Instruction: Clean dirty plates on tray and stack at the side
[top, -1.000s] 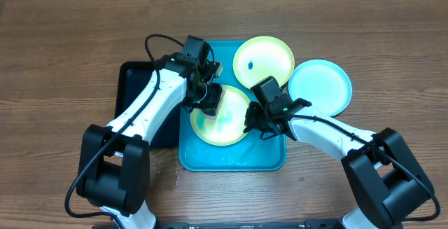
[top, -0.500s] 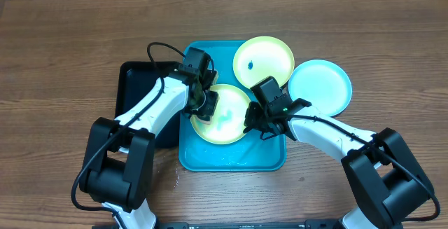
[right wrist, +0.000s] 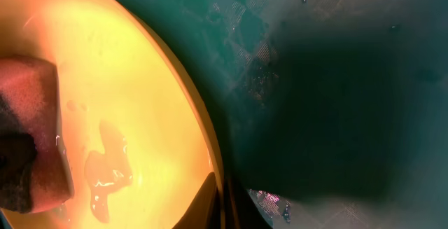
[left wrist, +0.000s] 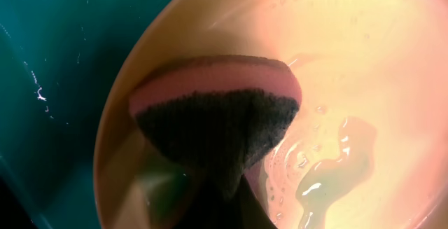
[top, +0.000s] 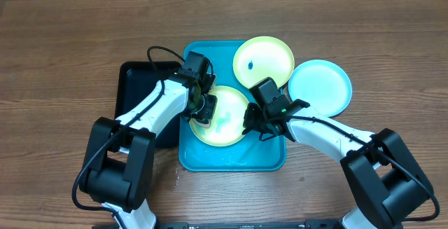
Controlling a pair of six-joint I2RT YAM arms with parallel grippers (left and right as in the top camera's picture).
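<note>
I see the left gripper closed tight on a pink sponge with a dark scouring face, which is pressed onto the left part of a pale yellow-green round plastic plate. That plate lies at the centre of the frame, inside the large turquoise-blue rectangular plastic tray. From the right, the right gripper is pinched shut on the same plate's right rim, its dark fingers straddling the edge in the right wrist view. A glossy puddle of liquid sits on the plate just beside the sponge. A second yellow-green plate, marked with a small blue speck, lies at upper centre and overlaps the tray's upper right corner. A light cyan plate lies to its right on the wooden table, its edge tucked against the second plate. A smaller black tray lies just beside the turquoise one, on its left, partly under the left arm.
</note>
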